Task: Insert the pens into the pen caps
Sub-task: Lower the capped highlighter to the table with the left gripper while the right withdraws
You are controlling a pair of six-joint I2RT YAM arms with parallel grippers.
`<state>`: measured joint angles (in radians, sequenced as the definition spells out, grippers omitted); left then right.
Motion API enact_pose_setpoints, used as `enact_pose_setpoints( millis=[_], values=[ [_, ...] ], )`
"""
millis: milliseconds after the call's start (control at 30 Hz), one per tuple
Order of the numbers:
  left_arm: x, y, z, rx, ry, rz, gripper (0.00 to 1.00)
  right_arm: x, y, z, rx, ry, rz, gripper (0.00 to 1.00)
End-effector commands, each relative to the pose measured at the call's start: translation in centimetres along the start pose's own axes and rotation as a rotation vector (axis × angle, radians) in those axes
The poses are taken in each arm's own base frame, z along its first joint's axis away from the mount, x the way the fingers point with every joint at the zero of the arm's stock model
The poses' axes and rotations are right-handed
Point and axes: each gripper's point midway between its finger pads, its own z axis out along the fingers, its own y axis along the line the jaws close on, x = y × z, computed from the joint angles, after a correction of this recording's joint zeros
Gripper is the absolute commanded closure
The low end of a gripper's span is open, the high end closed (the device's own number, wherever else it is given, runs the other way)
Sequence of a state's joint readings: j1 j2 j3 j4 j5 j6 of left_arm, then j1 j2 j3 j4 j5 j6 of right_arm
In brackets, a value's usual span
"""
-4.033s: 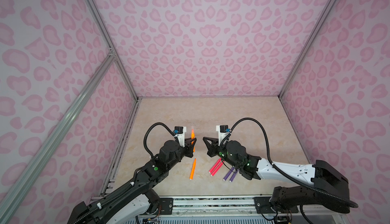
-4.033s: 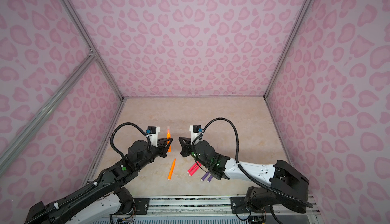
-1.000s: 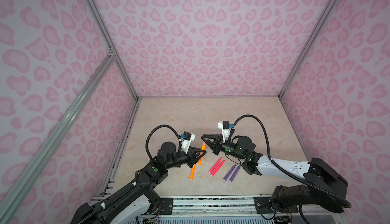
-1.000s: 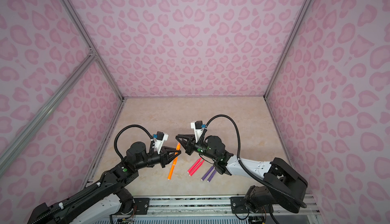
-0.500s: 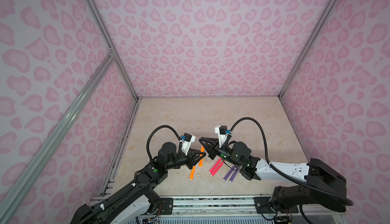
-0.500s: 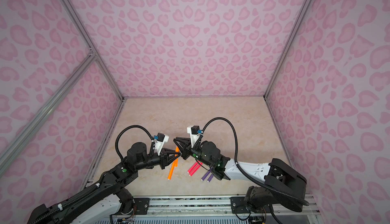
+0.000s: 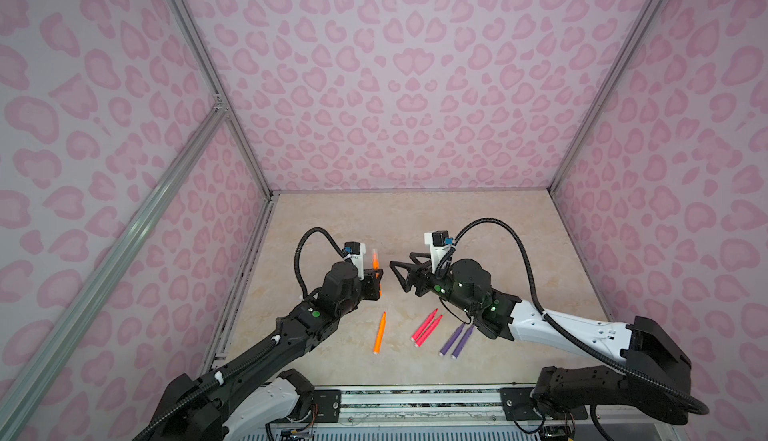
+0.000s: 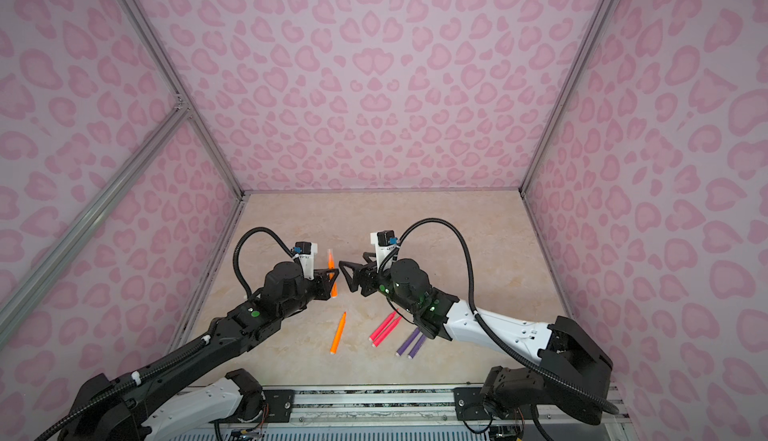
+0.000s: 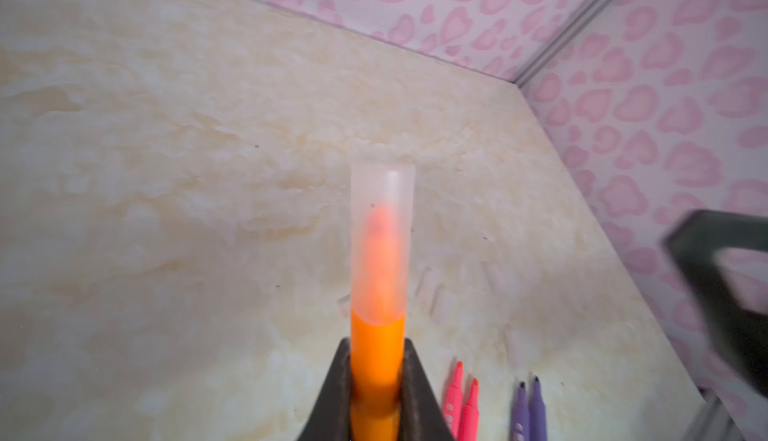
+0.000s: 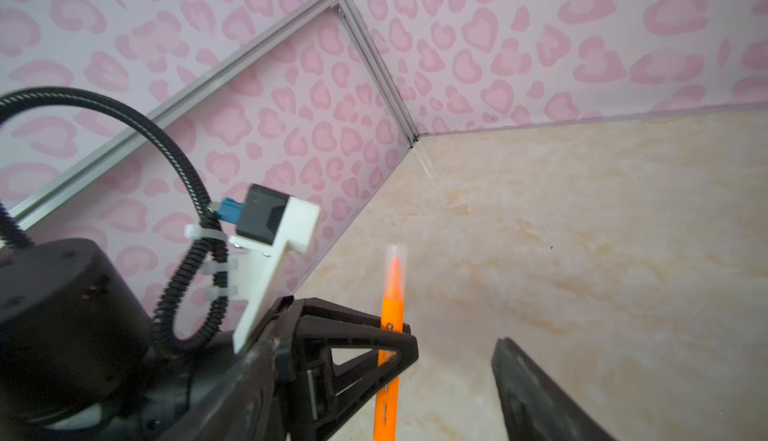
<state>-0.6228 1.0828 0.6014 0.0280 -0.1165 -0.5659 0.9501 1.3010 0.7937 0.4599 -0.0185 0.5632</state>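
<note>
My left gripper [image 7: 377, 280] is shut on an orange pen [image 9: 377, 355] and holds it upright above the table. A clear pen cap [image 9: 382, 243] sits over that pen's tip, also seen in a top view as the cap [image 8: 330, 253]. My right gripper [image 7: 404, 269] stands open just to the right of it, with nothing between its fingers [image 10: 532, 397]. A second orange pen [image 7: 380, 333], two pink-red pens [image 7: 426, 328] and two purple pens [image 7: 457, 339] lie uncapped on the table near the front. Several loose caps [image 9: 424, 289] lie faint beyond them.
The beige marbled table [image 7: 478, 218] is closed in by pink patterned walls on three sides. A metal rail [image 7: 415, 393] with both arm bases runs along the front edge.
My right gripper has opened and risen a little, leaving the cap on the orange pen. My left gripper has lowered the capped pen and turned it more upright.
</note>
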Motion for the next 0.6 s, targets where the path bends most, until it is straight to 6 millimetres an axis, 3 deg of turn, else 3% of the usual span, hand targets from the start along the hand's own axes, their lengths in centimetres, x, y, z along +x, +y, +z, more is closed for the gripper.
enact_pose_setpoints(
  millis=[0, 133, 267, 567],
  values=[
    [0.5, 5.7, 0.5, -0.315, 0.029, -0.02, 0.96, 0.1, -2.5, -0.4, 0.136, 0.004, -0.035, 0.11],
    [2.2, 10.1, 1.9, -0.457, 0.147, -0.117, 0.96, 0.5, -4.9, -1.1, 0.211, -0.023, -0.035, 0.07],
    [3.7, 13.4, 3.0, -0.573, 0.269, -0.166, 0.97, 0.4, -5.5, -1.1, 0.218, -0.045, -0.039, 0.06],
    [4.6, 17.5, 3.1, -0.753, 0.343, -0.179, 0.97, 1.3, -6.0, 0.1, 0.244, 0.013, -0.059, 0.06]
  ],
)
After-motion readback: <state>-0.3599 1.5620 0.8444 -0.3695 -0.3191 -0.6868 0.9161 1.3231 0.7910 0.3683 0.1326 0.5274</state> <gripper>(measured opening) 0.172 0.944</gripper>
